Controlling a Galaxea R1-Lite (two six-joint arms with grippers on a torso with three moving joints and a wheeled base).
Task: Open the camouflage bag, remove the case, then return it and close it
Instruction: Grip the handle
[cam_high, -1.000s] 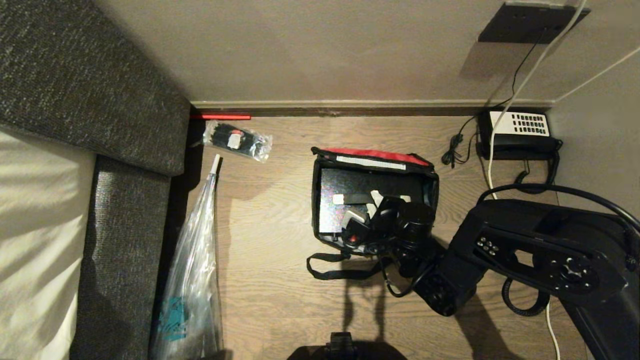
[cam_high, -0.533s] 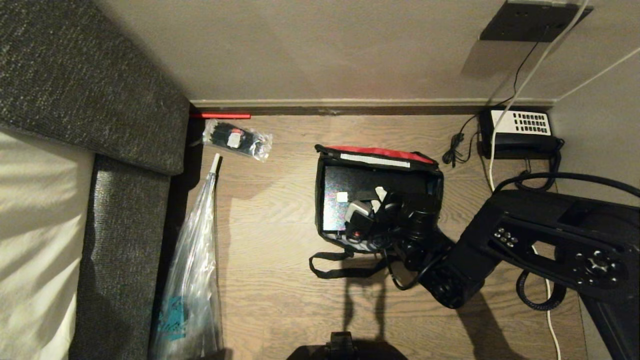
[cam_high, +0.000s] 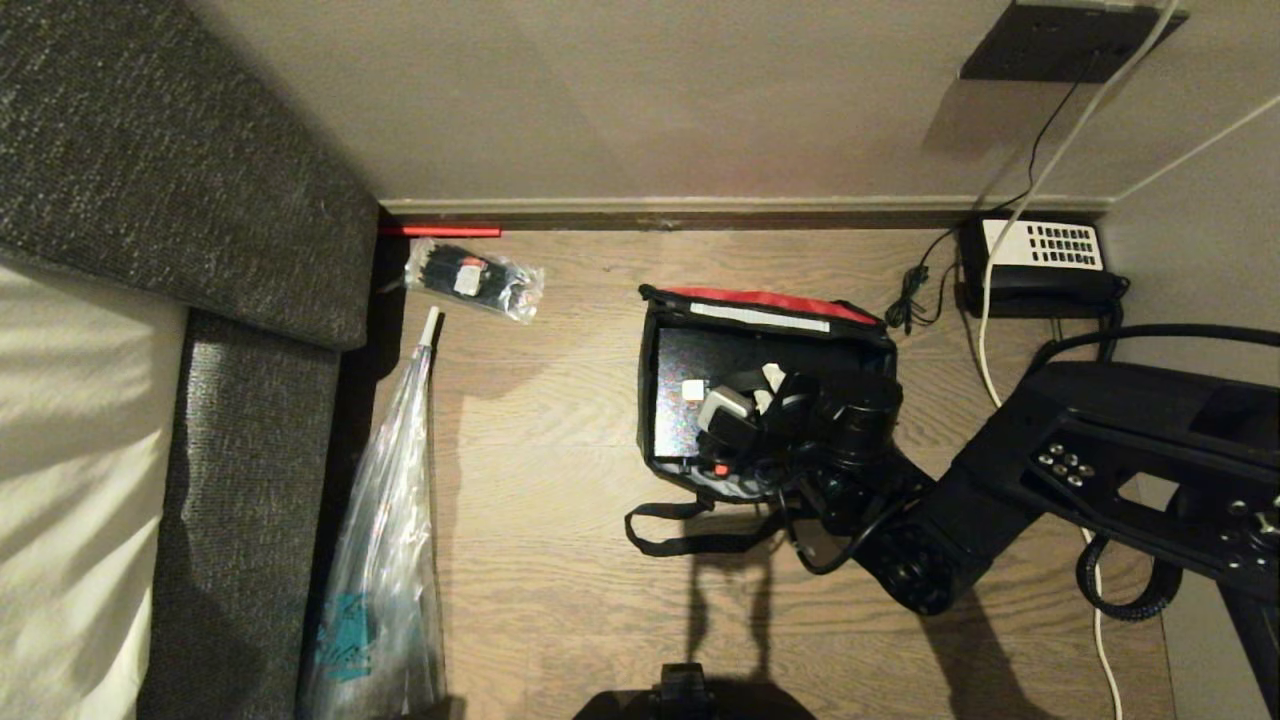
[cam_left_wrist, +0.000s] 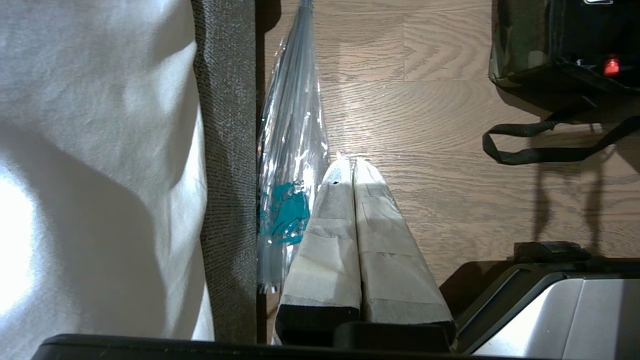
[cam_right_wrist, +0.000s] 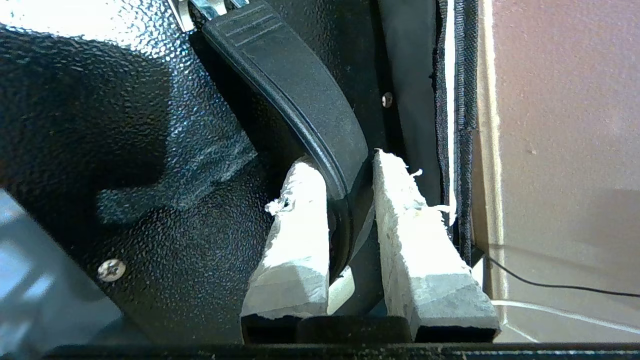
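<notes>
A: On the wood floor (cam_high: 560, 420) by the wall, camouflage bag (cam_high: 668, 470) sits open, lid flipped back toward the wall, red lid edge (cam_high: 765, 300) showing. The case (cam_high: 690, 365) is inside it, glossy black top exposed.

B: Right side?

A: Right gripper (cam_right_wrist: 350, 200) is down in the bag, padded fingers (cam_right_wrist: 295, 225) clamped narrow on the case's curved black carry handle (cam_right_wrist: 295, 90). The handle runs between both pads.

B: Left?

A: Left gripper (cam_left_wrist: 352, 167) is parked high above the clear plastic bag (cam_left_wrist: 290, 150), pads pressed together, holding nothing.

B: So which step?

A: My read: either pulling the case out or seating it back in. Can't say which from this. Case looks level with the bag opening.

B: Next move?

A: If lifting: straight pull, since the case nearly fills the bag and soft walls may drag. Nothing pins the bag down, so it could ride up with it.
</notes>
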